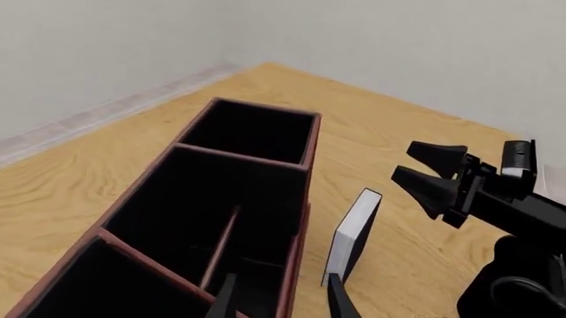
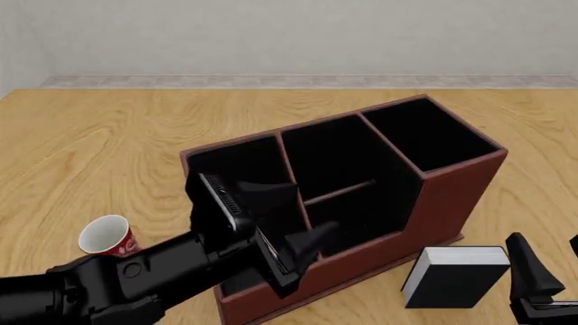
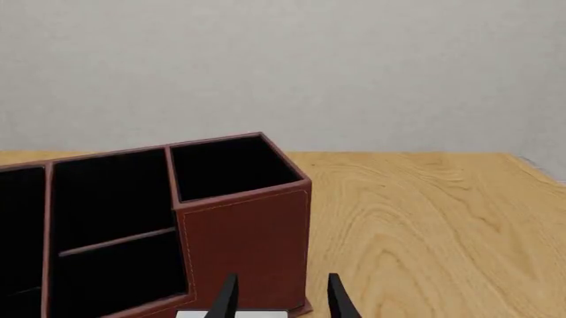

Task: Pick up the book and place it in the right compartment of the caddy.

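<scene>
Pale walls and a tiled skirting frame a wood-grain table, and everything the task needs sits in its right half. At about eight o'clock in the front view stands a red-and-white mug, upright, well apart from the work and playing no part in it. Next comes the left gripper, hanging over the near wall of the caddy with its fingers spread and nothing between them; I judge it is parked there simply to stay out of the way, though it crowds the left sections.

The caddy lies slantwise, its low divided sections toward the left arm and its tall end running off toward two o'clock. That tall end is the right compartment, open-topped and with nothing in it, so a drop from above looks the natural way in.

At five o'clock, just beside the caddy's near right corner, the book stands on edge, white pages up, apparently upright enough for a pinch across its covers. The right gripper waits just beside it at four o'clock, jaws parted and holding nothing; its wrist view shows the book's top off to the left, not squarely between the fingertips, which suggests a grasp is being lined up but not yet made.
</scene>
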